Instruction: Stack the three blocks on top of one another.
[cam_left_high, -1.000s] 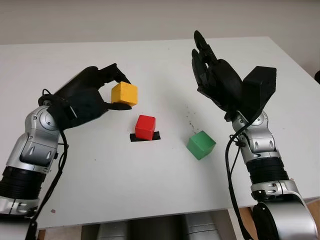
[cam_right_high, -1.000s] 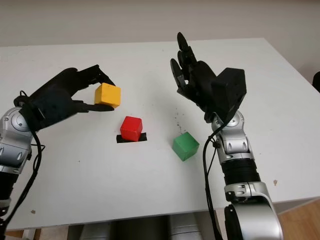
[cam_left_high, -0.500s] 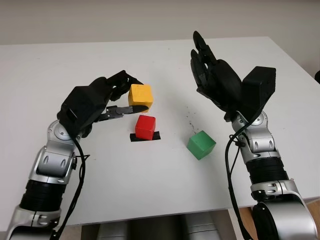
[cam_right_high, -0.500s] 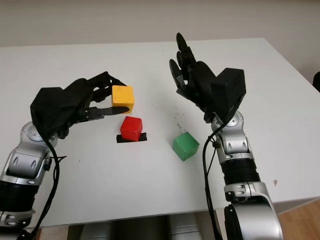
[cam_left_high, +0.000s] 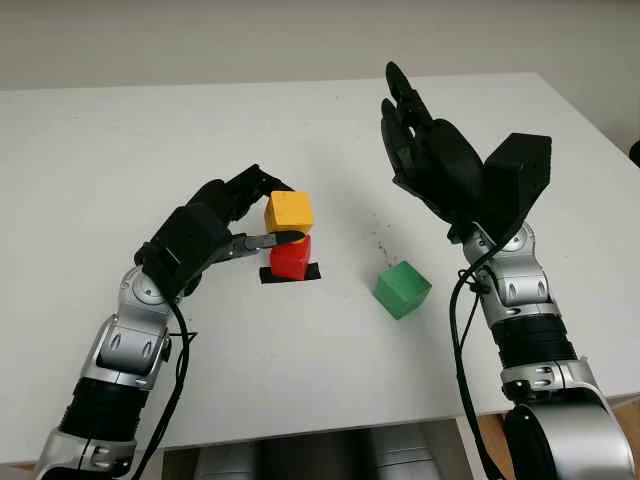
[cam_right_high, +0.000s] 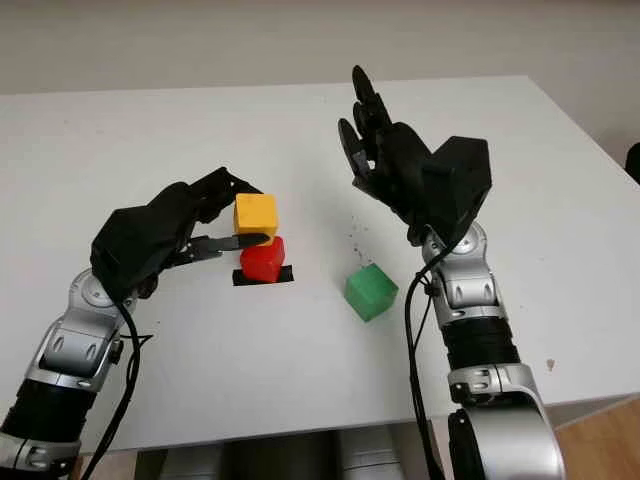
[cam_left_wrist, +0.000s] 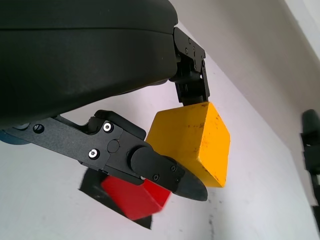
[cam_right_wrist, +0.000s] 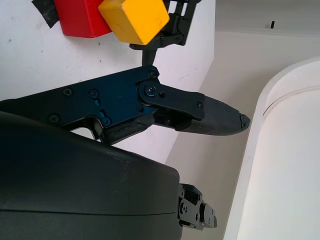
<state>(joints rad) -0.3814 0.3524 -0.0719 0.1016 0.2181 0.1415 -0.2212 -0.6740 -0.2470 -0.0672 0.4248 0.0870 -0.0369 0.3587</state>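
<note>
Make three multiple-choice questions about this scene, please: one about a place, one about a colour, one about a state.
1. Where does the green block lie?
A. on the red block
B. alone on the table
C. in the right hand

2. Which colour is the block directly above the red block?
A. yellow
B. blue
C. white

3. What is the state of the right hand?
A. shut on the green block
B. pressed flat on the table
C. open, raised above the table

Answers: 1 B, it sits apart from both hands. 2 A, the left hand grips the yellow block there. 3 C, it holds nothing.
</note>
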